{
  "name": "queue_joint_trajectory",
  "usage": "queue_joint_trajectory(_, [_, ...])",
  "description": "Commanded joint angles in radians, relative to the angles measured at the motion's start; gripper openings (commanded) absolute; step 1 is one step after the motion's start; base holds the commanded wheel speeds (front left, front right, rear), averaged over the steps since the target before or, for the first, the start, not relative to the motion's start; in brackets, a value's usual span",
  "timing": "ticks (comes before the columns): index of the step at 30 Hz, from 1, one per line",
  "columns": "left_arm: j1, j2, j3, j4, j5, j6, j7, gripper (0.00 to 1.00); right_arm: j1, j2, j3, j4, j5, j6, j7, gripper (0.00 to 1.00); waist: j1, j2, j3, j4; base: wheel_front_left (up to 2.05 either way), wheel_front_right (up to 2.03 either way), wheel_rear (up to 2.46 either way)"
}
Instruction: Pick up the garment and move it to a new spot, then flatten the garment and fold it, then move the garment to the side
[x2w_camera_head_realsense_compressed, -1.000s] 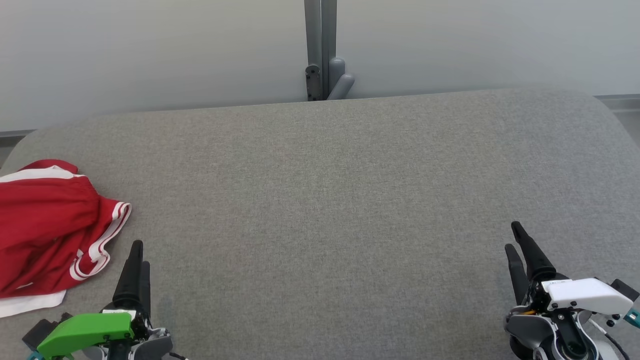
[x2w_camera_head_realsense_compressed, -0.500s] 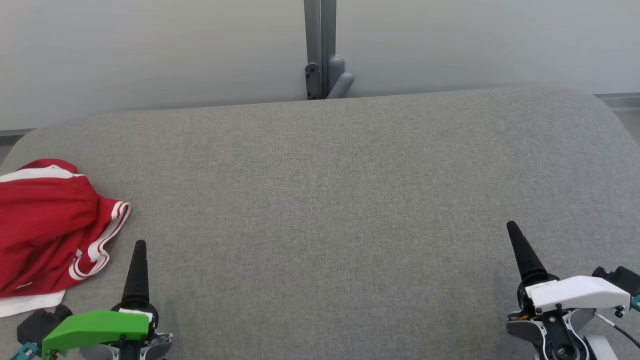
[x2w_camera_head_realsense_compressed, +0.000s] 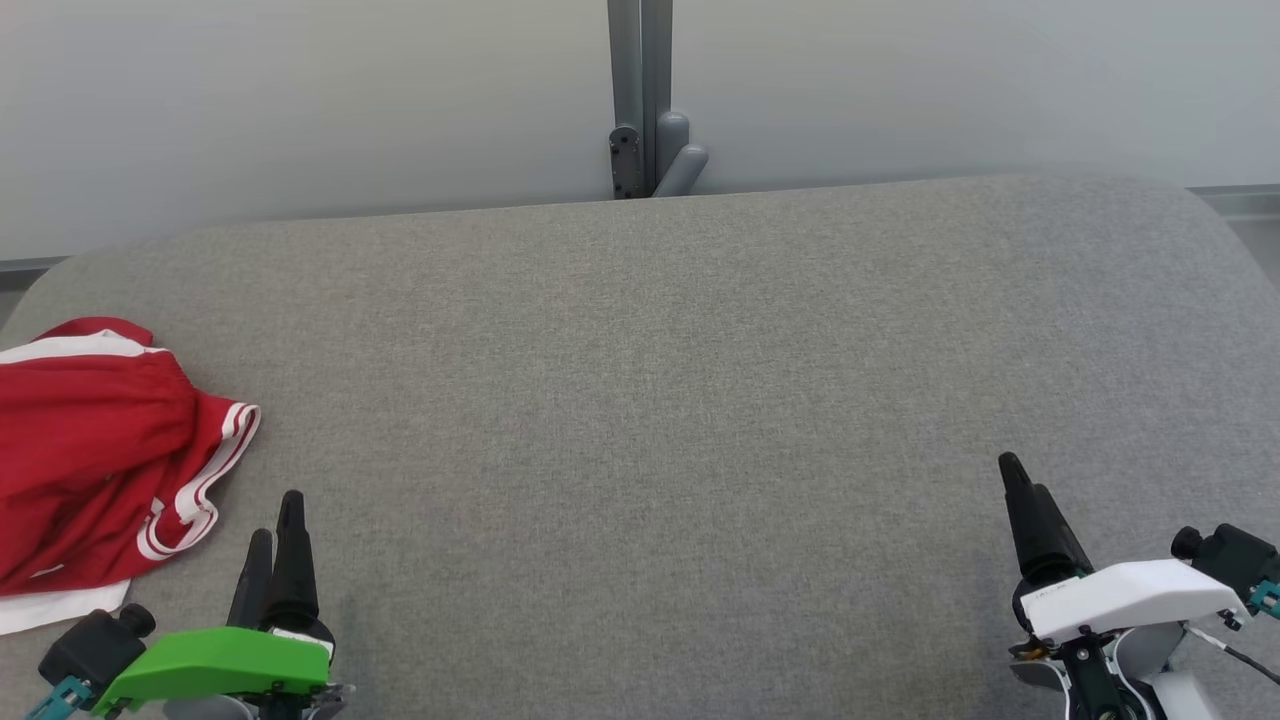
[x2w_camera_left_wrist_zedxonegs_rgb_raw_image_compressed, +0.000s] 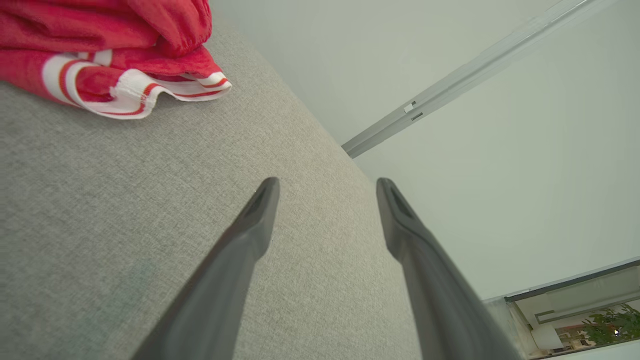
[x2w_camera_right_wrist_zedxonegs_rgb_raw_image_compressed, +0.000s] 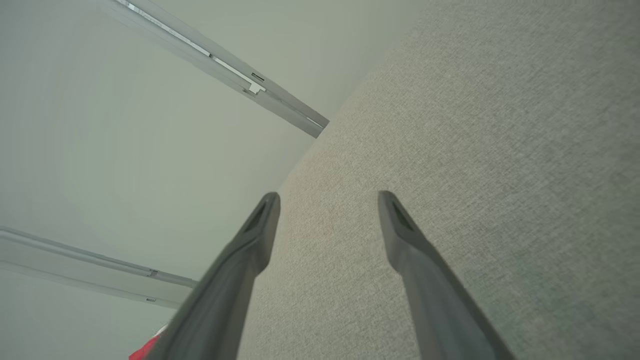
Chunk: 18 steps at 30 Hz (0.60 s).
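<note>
Both spread apart, empty: left gripper (x2w_camera_head_realsense_compressed: 277, 516) at 7 o'clock, red garment (x2w_camera_head_realsense_compressed: 90, 450) near, at its 10 o'clock, untouched; right gripper (x2w_camera_head_realsense_compressed: 1024, 475) at 5 o'clock.

The grey padded surface (x2w_camera_head_realsense_compressed: 660, 400) gives open passage across its middle and right, from the left gripper (x2w_camera_head_realsense_compressed: 277, 516) to the right gripper (x2w_camera_head_realsense_compressed: 1024, 475) and back to the far edge. The one obstacle on it is the red garment (x2w_camera_head_realsense_compressed: 90, 460), bunched at the left edge, near the left gripper but apart from it. Behind the far edge, a grey post (x2w_camera_head_realsense_compressed: 640, 100) stands against the wall (x2w_camera_head_realsense_compressed: 300, 100) at the centre.
</note>
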Motion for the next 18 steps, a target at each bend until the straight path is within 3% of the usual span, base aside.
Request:
queue_joint_trajectory(1, [0.004, 0.006, 0.004, -0.011, 0.048, -0.002, -0.011, 1.00, -0.005, -0.011, 0.005, -0.019, -0.043, 0.000, -0.014, 1.00, 0.0000, 0.0030, 0.000, 0.000, 0.00, 0.00, 0.00])
queue_joint_trajectory(18, [0.018, 0.006, 0.000, -0.006, 0.303, 0.015, -0.064, 1.00, 0.018, -0.012, 0.014, -0.030, -0.264, 0.001, -0.067, 1.00, 0.0000, 0.0042, 0.003, -0.002, 0.00, 0.00, 0.00])
